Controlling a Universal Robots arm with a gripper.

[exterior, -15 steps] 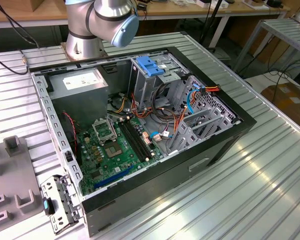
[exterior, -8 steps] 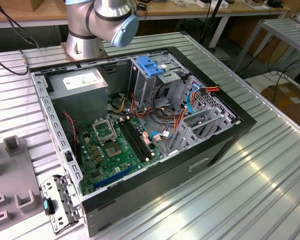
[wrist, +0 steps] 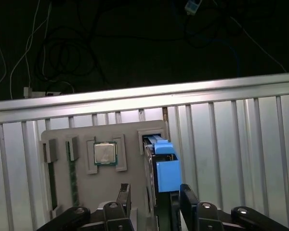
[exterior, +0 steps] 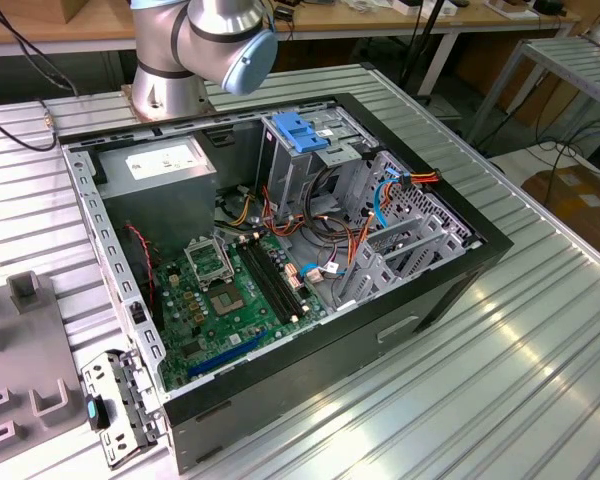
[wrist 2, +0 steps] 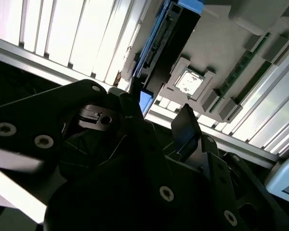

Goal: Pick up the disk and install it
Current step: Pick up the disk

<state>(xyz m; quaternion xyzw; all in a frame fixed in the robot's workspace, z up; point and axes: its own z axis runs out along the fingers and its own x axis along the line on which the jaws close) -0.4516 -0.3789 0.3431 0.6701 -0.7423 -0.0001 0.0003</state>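
Above the grey tray (wrist: 82,139) on the bench (wrist: 231,144), the hand (wrist: 155,190) stands open, fingers straddling the blue-railed disk (wrist: 166,168).

A ribbed metal table (exterior: 540,340) carried an open computer case (exterior: 280,250). A grey tray (exterior: 25,350) lay beside the case, a small metal bracket (exterior: 120,400) sat between them, and the arm's base (exterior: 170,95) stood just beyond the case.

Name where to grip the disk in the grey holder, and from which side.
Take the disk across its two broad faces, coming from above its blue-railed edge. It stands on edge, slotted in the holder, leaving those faces seemingly exposed; the open gripper straddles it.
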